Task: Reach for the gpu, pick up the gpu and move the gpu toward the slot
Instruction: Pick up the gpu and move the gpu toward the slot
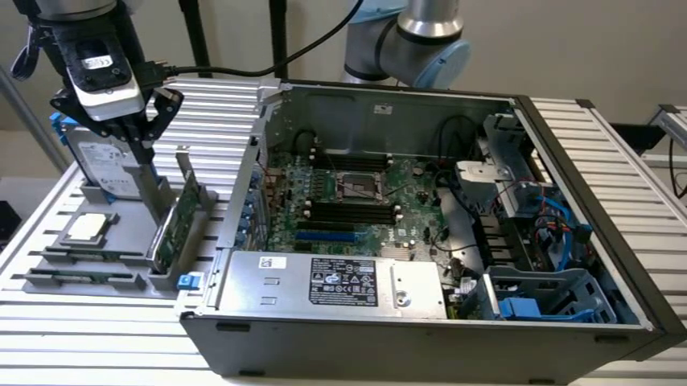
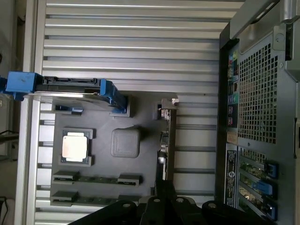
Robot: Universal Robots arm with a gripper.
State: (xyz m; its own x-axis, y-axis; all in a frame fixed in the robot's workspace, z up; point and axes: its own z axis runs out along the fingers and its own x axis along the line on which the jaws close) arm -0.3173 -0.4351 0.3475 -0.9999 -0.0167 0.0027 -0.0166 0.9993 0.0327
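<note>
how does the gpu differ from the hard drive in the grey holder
The gpu is a thin green circuit board; the hard drive is a thicker silver block. The gpu has a narrow metal bracket at one end; the hard drive carries blue rails. The gpu stands nearer the computer case than the hard drive. Both stand on edge in the grey holder.

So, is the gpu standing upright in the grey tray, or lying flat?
Upright. The gpu stands on its long edge in a slot of the grey tray; the wrist view shows its thin top edge.
</note>
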